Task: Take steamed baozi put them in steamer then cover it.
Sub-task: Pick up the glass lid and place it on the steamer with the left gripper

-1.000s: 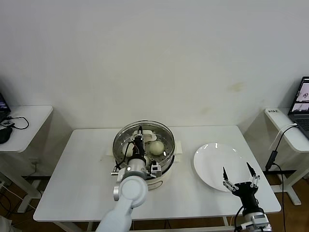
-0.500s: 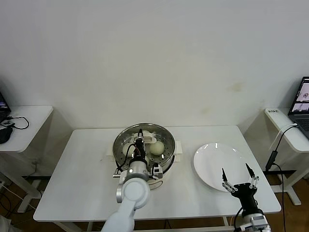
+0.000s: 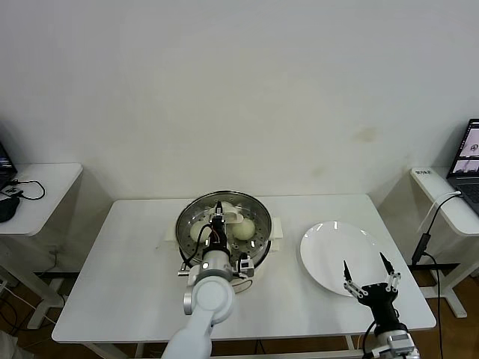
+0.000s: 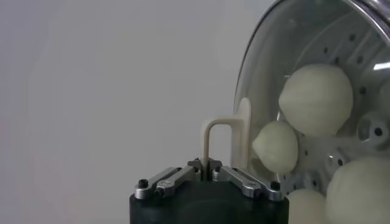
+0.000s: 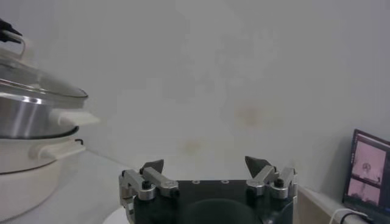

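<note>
The steamer [image 3: 263, 239] stands mid-table on its white base. The clear glass cover [image 3: 253, 209] lies over its mouth. My left gripper [image 3: 218, 212] is above the centre, shut on the cover's cream handle [image 4: 210, 141]; in the left wrist view the jaws pinch the thin handle bar. Steamed baozi [image 3: 244, 228] show through the glass, one beside another baozi [image 3: 198, 232]; up close, several off-white baozi [image 4: 315, 99] rest on the perforated tray [image 4: 372, 131]. My right gripper [image 3: 368, 278] hangs open at the plate's front edge, holding nothing.
A flat white plate [image 3: 329, 247] lies right of the steamer. In the right wrist view the steamer [image 5: 24, 119] is far off to the side. Side desks flank the table; a laptop [image 3: 469, 158] and cables are on the right one.
The left gripper and the cover have sunk a little onto the steamer. The right gripper has barely moved.
</note>
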Robot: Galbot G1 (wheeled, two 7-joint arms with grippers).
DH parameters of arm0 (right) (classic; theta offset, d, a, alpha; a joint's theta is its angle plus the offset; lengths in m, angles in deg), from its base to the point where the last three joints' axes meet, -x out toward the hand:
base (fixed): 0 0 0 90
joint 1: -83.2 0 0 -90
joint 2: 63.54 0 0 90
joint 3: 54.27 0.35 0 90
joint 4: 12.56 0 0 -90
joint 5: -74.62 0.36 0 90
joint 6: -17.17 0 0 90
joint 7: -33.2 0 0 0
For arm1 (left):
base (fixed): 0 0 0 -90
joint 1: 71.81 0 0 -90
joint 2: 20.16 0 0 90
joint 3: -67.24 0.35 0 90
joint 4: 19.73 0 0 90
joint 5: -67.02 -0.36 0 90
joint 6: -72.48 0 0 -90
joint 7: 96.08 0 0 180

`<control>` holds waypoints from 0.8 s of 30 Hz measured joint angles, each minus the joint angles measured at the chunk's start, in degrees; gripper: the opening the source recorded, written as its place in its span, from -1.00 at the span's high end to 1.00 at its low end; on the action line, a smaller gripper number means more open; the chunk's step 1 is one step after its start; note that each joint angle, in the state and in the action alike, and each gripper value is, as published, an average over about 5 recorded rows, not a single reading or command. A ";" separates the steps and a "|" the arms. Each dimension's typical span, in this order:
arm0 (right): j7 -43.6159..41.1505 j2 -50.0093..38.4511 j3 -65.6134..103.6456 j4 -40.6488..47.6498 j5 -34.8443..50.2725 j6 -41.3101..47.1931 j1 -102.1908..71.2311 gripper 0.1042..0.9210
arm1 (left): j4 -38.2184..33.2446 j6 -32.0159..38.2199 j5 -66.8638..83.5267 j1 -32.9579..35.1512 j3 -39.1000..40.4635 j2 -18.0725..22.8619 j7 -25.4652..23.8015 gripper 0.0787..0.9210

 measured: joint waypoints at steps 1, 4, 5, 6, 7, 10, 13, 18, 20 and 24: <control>-0.01 0.00 -0.02 0.00 -0.01 0.00 -0.01 -0.76 | 0.10 0.06 0.01 0.00 -0.06 0.10 0.11 0.87; -0.04 0.00 -0.06 0.00 -0.04 -0.02 -0.07 -0.76 | 0.31 0.15 0.07 0.04 -0.20 0.30 0.48 0.87; -0.05 -0.01 -0.06 0.00 -0.04 -0.03 -0.08 -0.76 | 0.37 0.18 0.11 0.05 -0.23 0.32 0.63 0.87; -0.05 -0.01 -0.06 0.00 -0.05 -0.04 -0.10 -0.76 | 0.45 0.21 0.16 0.07 -0.26 0.35 0.79 0.87; -0.06 -0.02 -0.06 0.00 -0.05 -0.05 -0.11 -0.76 | 0.52 0.24 0.21 0.08 -0.29 0.39 0.97 0.87; -0.08 -0.03 -0.10 -0.02 -0.11 -0.08 -0.13 -0.76 | 0.62 0.38 0.39 0.14 -0.36 0.49 1.45 0.76; -0.09 0.01 -0.19 -0.04 -0.22 -0.10 -0.14 -0.76 | 0.39 0.49 0.65 0.40 -0.31 0.38 1.74 0.56; -0.11 0.01 -0.24 -0.15 -0.29 -0.12 -0.23 -0.76 | -0.61 0.68 1.17 1.19 -0.21 -0.02 1.95 0.21; -0.12 0.00 -0.24 -0.19 -0.31 -0.13 -0.26 -0.76 | -1.29 0.79 1.32 1.67 -0.10 -0.23 2.05 0.07; -0.13 0.07 -0.25 -0.27 -0.43 -0.13 -0.37 -0.76 | -3.14 1.10 1.72 2.98 0.12 -0.90 2.37 -0.20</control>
